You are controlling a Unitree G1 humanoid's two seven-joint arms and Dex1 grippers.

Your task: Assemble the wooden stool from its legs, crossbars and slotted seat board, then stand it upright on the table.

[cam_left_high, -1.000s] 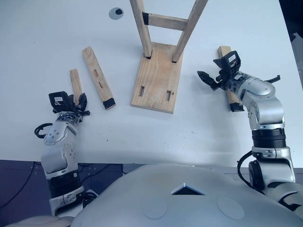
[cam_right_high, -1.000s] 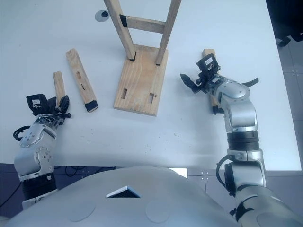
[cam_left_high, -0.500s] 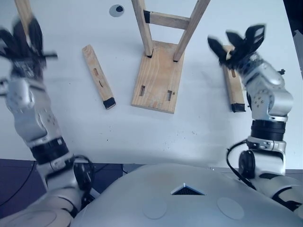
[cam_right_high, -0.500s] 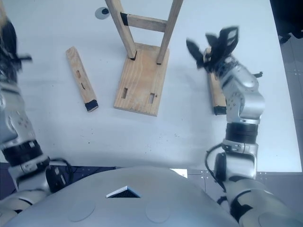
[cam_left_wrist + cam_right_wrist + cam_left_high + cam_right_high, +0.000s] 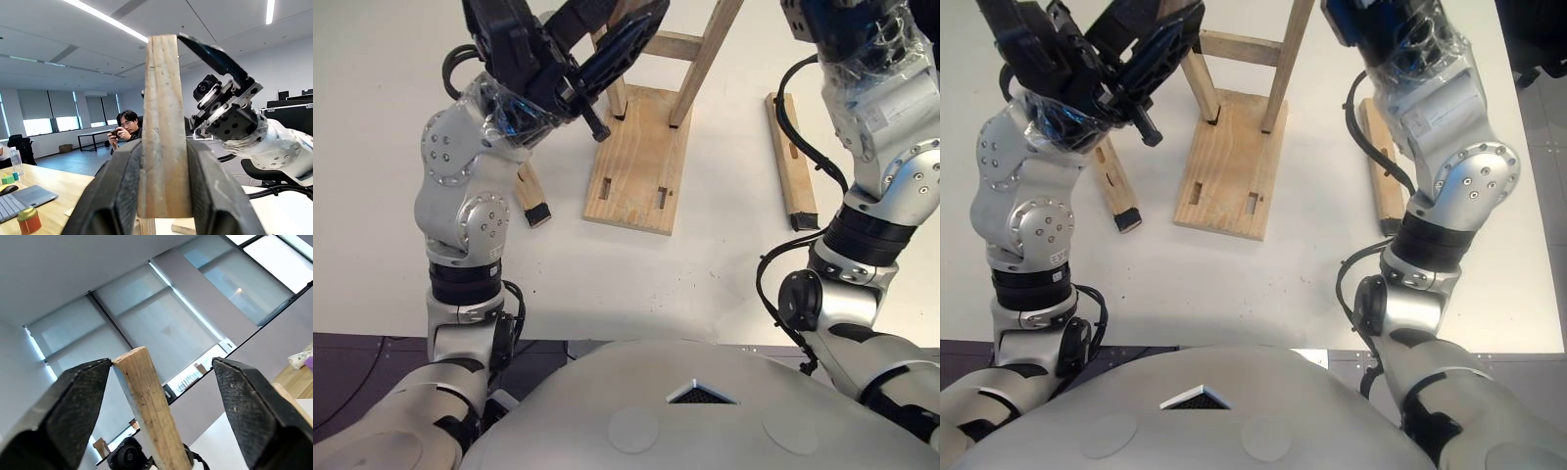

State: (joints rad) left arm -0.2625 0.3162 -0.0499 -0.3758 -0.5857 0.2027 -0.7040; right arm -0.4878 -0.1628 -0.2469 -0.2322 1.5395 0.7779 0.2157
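Stool [image 5: 636, 157] half-built, legs [image 5: 705, 64] pointing up | left jaws clamp upright crossbar [image 5: 164, 132] | right jaws open astride one leg

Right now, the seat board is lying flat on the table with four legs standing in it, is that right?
Not quite. Only two legs stand in the seat board, joined by a crossbar, and its two near slots are empty. The board does lie flat on the table. The left eye view shows this.

Pale wooden seat board [image 5: 634, 147], white table [image 5: 705, 279].
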